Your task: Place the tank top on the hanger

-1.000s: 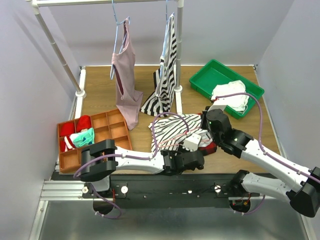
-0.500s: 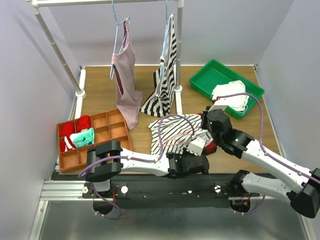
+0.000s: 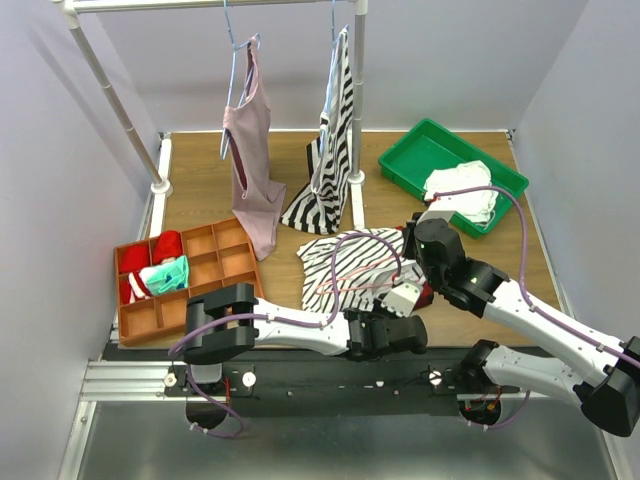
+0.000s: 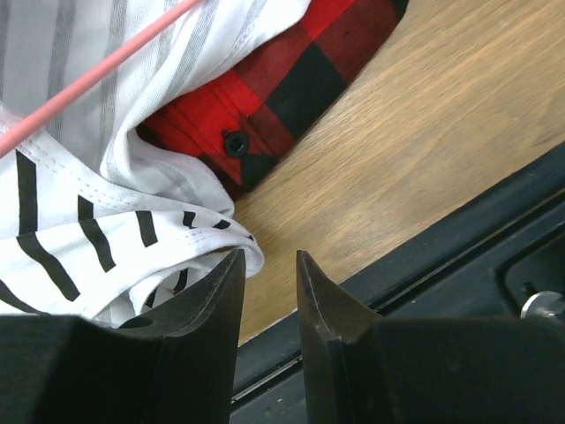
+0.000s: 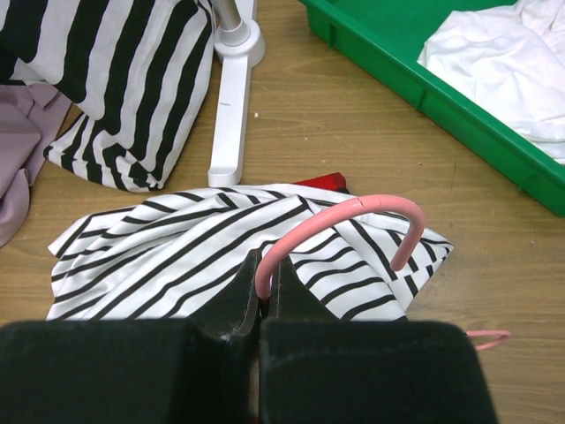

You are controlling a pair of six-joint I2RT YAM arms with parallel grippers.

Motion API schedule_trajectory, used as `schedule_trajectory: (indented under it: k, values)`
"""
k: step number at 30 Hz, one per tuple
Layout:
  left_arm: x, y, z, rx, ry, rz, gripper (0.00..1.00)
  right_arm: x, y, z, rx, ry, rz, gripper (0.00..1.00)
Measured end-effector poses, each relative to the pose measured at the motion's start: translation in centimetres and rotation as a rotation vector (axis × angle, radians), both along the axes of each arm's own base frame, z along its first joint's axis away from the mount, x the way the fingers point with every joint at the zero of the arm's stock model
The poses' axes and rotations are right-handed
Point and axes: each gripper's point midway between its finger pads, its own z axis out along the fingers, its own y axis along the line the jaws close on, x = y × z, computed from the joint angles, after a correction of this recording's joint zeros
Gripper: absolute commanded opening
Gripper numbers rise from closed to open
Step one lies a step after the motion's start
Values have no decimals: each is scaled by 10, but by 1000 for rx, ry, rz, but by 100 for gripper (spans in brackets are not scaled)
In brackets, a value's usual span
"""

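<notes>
The tank top [image 3: 350,262], white with thin black stripes, lies crumpled on the table near the front edge. It also shows in the right wrist view [image 5: 177,247] and the left wrist view [image 4: 71,230]. My right gripper [image 5: 265,276] is shut on the base of the hook of the pink-red hanger [image 5: 353,212], well above the tank top. The hanger's wire [image 4: 88,79] runs across the fabric. My left gripper [image 4: 269,256] is open by a narrow gap and empty. It sits at the tank top's hem, over the table's front edge [image 3: 405,300].
A red-and-black plaid cloth [image 4: 300,71] lies under the tank top. A green tray [image 3: 400,160] holds white cloth at the back right. A rack holds a mauve top [image 3: 250,170] and a bold-striped top [image 3: 330,150]. A brown divided box [image 3: 200,265] sits at the left.
My left gripper has moved only slightly and is still at the tank top's hem. The right gripper has stayed put with the hanger hook.
</notes>
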Motion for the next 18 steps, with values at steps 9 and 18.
schedule_trajectory:
  k: [9,18]
  values:
    - [3,3,-12,45,-1,0,43,0,0,0,0,0,0,1]
    - [10,5,-21,71,-14,11,26,0,0,0,0,0,0,1]
